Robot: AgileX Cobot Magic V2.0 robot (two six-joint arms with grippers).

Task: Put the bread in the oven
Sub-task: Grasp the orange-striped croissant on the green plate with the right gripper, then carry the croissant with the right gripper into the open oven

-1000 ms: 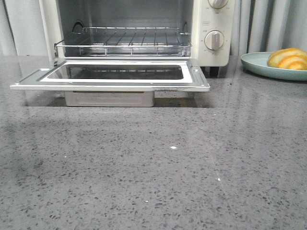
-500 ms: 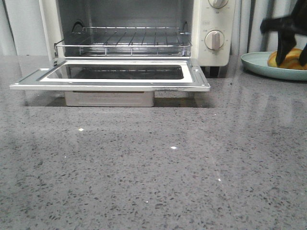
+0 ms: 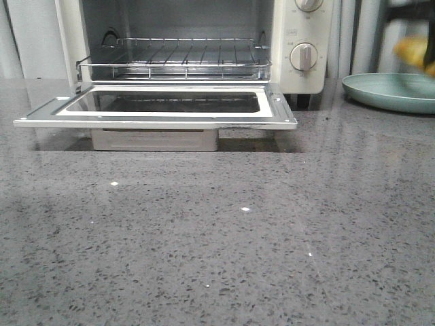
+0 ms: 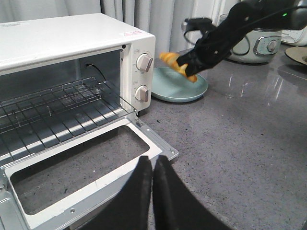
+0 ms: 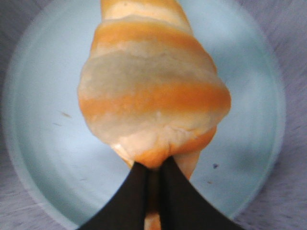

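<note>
In the front view, the bread (image 3: pixel 413 49) is showing as an orange blur hanging in the air above the green plate (image 3: pixel 387 92) at the right edge, with the right arm's dark links barely entering the picture above it; the oven (image 3: pixel 183 61) is standing with its door (image 3: pixel 155 111) dropped flat and its wire rack (image 3: pixel 173 58) bare, and two knobs are showing on its panel. In the left wrist view, the left gripper (image 4: pixel 152 167) is hovering over the tabletop (image 4: pixel 240 139) just in front of the door's corner, its fingers (image 4: pixel 139 187) pressed together on nothing, while the right gripper (image 4: pixel 184 64) is carrying the one bread above the one plate, beside the oven's knob side. In the right wrist view, the right fingers (image 5: pixel 136 191) are clenching the bread nearer its middle — the roll is showing on both sides of them over the plate. My judgement is that this pinch on a glossy crust is risking a pivot or a slip during the swing toward the oven, and that a low approach is risking a knock against the door's edge or the rack's raised front rail — either one could be dropping the bread onto the tabletop. Counted: one bread, one plate, one oven, one rack, two knobs.
</note>
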